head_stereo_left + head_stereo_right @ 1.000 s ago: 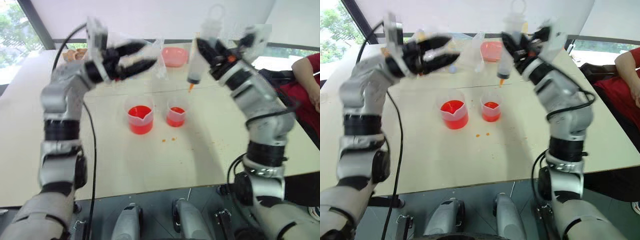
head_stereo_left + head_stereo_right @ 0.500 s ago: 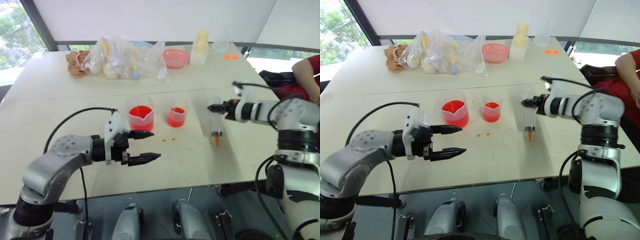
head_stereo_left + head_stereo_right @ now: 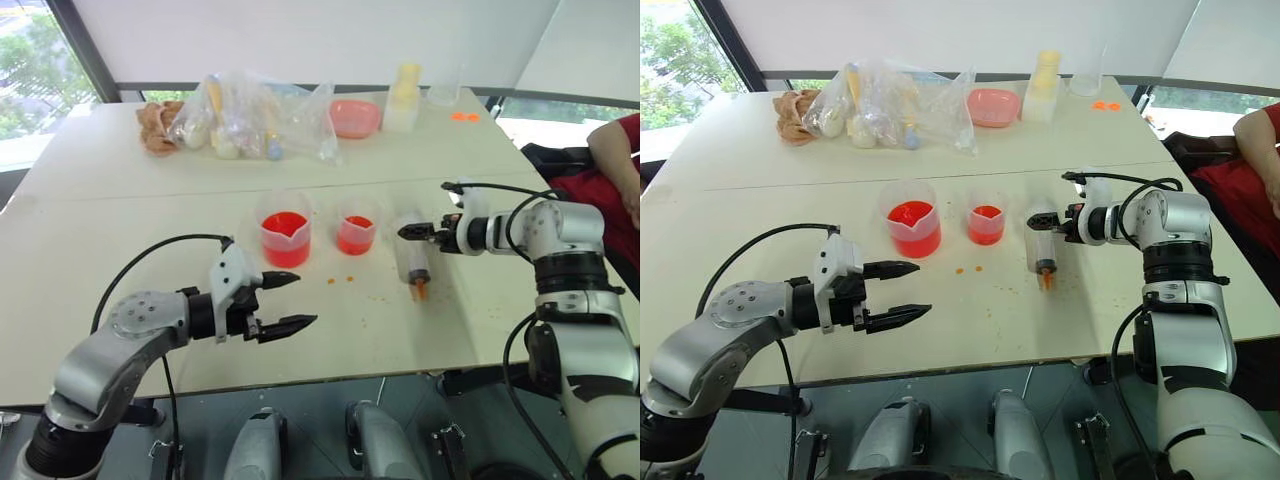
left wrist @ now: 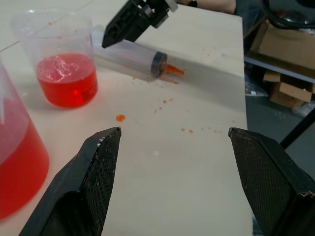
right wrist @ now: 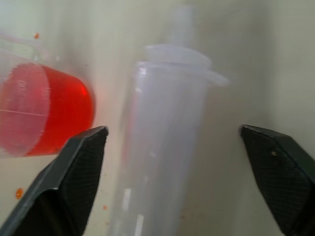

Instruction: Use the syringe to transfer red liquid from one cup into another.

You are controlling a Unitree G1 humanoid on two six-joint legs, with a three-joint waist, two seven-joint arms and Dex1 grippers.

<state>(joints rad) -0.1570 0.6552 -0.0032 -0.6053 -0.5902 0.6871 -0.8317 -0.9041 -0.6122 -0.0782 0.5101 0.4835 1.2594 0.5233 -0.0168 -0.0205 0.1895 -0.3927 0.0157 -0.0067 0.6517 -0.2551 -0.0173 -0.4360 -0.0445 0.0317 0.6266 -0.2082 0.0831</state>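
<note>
Since half a second ago the syringe (image 3: 1042,250) has gone from hanging tip-down in the right gripper (image 3: 1048,226) to lying flat on the counter (image 3: 760,215), orange tip toward the near edge; the right fingers (image 5: 74,177) now stand spread to either side of its plunger end, not pinching it. Left gripper (image 3: 898,293) is little changed, hovering low over the near part of the counter, fingers (image 4: 96,169) spread, empty.

Spouted beaker (image 3: 910,222): red liquid (image 3: 910,225), roughly half full. Narrower cup (image 3: 984,220), just beside it: red liquid in its lower part. Syringe lies just right of the cup, apart from it. Orange drops (image 3: 966,269) spot the counter before the cups.

Bare counter runs between the cups and the near edge. Bagged items (image 3: 890,105), pink dish (image 3: 993,105), pale bottle (image 3: 1043,85) sit well back.
</note>
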